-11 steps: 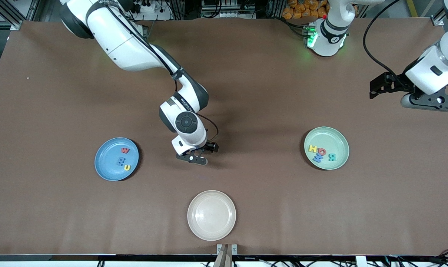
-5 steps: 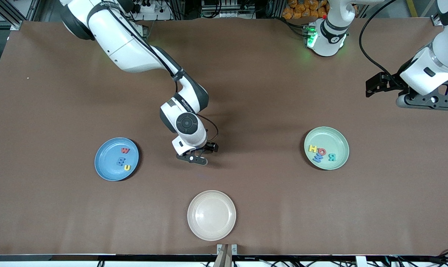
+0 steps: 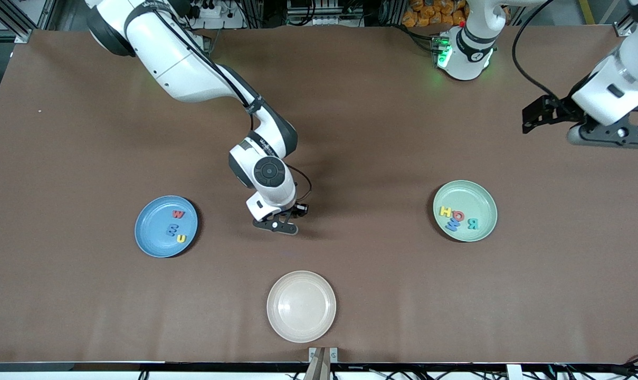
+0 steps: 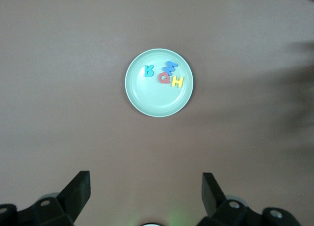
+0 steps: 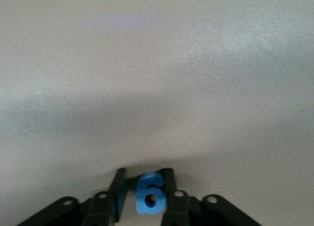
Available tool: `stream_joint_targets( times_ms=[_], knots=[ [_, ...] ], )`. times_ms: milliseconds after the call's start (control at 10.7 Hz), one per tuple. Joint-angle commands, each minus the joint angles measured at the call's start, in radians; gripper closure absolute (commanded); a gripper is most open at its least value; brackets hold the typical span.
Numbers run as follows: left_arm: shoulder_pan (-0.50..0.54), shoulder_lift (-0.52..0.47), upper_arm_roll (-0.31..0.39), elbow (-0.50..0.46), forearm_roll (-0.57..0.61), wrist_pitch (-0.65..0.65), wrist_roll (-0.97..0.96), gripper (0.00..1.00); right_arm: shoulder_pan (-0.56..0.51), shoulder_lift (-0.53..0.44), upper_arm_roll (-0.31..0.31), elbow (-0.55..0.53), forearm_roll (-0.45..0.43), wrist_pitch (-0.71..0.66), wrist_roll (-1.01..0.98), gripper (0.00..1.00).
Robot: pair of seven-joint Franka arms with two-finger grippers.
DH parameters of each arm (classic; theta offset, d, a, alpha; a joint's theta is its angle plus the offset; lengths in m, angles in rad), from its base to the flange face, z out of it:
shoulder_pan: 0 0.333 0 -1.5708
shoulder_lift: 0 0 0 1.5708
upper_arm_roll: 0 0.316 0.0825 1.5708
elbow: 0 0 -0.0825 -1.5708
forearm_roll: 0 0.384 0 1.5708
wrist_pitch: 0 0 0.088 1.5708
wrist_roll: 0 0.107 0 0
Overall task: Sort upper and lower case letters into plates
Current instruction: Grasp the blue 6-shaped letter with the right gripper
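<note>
1. The cream-beige plate [image 3: 301, 306] lies nearest the front camera, nearer than the right hand and well apart from it. It holds nothing. Judged a source dish now emptied, or simply outside the sort.

2. The right hand [image 3: 282, 228] sits low over bare counter [image 3: 350, 132] between the blue plate and the mint plate. In the right wrist view its fingers [image 5: 169, 186] are pressed in on a small blue letter [image 5: 150, 192], which lies flat between them. Judgement: the pinch is on the letter's side edges so the thin foam can be lifted without sliding; the lift is not yet made.

3. The blue plate [image 3: 150, 232] lies beside the right hand, toward the right arm's end of the counter. It carries three letters: a red one [image 3: 178, 214], a blue one [image 3: 172, 229] and a yellow one [image 3: 181, 238], lying apart from one another. The held letter reads as lower case, so this plate is its likely destination; that is inference only.

4. The mint plate [image 3: 477, 232] lies toward the left arm's end, well apart from the right hand. Four letters cluster on it, some touching or overlapping.

5. The left hand [image 3: 530, 120] hangs high above the counter, with the mint plate below it in the left wrist view, fingers [image 4: 76, 186] spread wide and empty. This arm waits, clear of the working arm's path.
</note>
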Motion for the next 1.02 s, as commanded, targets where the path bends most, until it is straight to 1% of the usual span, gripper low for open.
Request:
stream_joint_targets(
  times_ms=[0,279,373,559,652,745,931],
  knots=[
    [0.014,-0.053,-0.022,-0.021,0.030,-0.048,-0.019,0.00,-0.002,0.004,-0.005,-0.016,-0.025,0.005,0.027,1.00],
    [0.019,-0.048,-0.015,-0.017,0.031,-0.062,-0.009,0.00,-0.014,-0.002,-0.005,-0.015,-0.023,-0.002,0.011,1.00],
    [0.046,-0.045,-0.015,-0.017,0.030,-0.062,-0.005,0.00,-0.028,-0.009,-0.002,-0.015,-0.020,-0.004,-0.013,1.00],
    [0.054,-0.044,-0.016,-0.011,0.031,-0.062,-0.014,0.00,-0.072,-0.022,0.022,-0.015,-0.014,-0.011,-0.041,1.00],
    [0.054,-0.047,-0.015,-0.011,0.030,-0.062,-0.017,0.00,-0.103,-0.030,0.044,-0.012,-0.014,-0.046,-0.082,1.00],
    [0.056,-0.047,-0.013,-0.009,0.031,-0.062,-0.016,0.00,-0.157,-0.041,0.082,-0.012,-0.013,-0.085,-0.132,1.00],
    [0.053,-0.051,-0.015,-0.003,0.031,-0.062,-0.020,0.00,-0.303,-0.056,0.189,-0.012,-0.014,-0.164,-0.252,1.00]
  ],
)
